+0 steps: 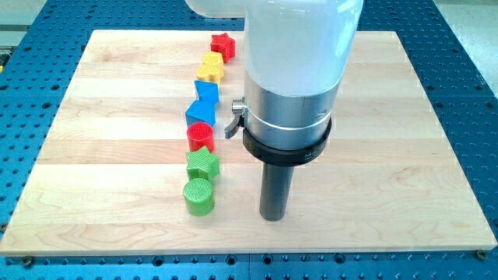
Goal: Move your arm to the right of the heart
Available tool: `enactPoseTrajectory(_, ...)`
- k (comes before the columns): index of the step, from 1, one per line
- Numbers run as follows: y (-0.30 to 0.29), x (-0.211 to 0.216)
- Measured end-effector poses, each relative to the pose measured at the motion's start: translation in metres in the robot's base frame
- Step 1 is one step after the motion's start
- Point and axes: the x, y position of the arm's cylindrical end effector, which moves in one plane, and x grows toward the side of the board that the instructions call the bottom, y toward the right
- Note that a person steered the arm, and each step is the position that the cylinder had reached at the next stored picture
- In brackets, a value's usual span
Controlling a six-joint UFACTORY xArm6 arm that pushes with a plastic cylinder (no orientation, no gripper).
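A column of blocks runs down the board's left-centre. From the view's top: a red star, yellow blocks pressed together, of which one looks like the heart, a blue triangle, a blue cube, a red cylinder, a green star and a green cylinder. My tip rests on the board to the right of the green cylinder, apart from it. It is far below and to the right of the yellow blocks and touches no block.
The wooden board lies on a blue perforated table. The arm's white and silver body hides the board's upper centre just right of the block column.
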Motion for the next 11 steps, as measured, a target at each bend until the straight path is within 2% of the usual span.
enactPoseTrajectory(4,-0.005,0.000)
enactPoseTrajectory(5,-0.006,-0.014)
enactPoseTrajectory(7,-0.011,-0.104)
enactPoseTrajectory(8,-0.009,-0.182)
enactPoseTrajectory(9,-0.010,-0.232)
enactPoseTrajectory(11,0.019,-0.233)
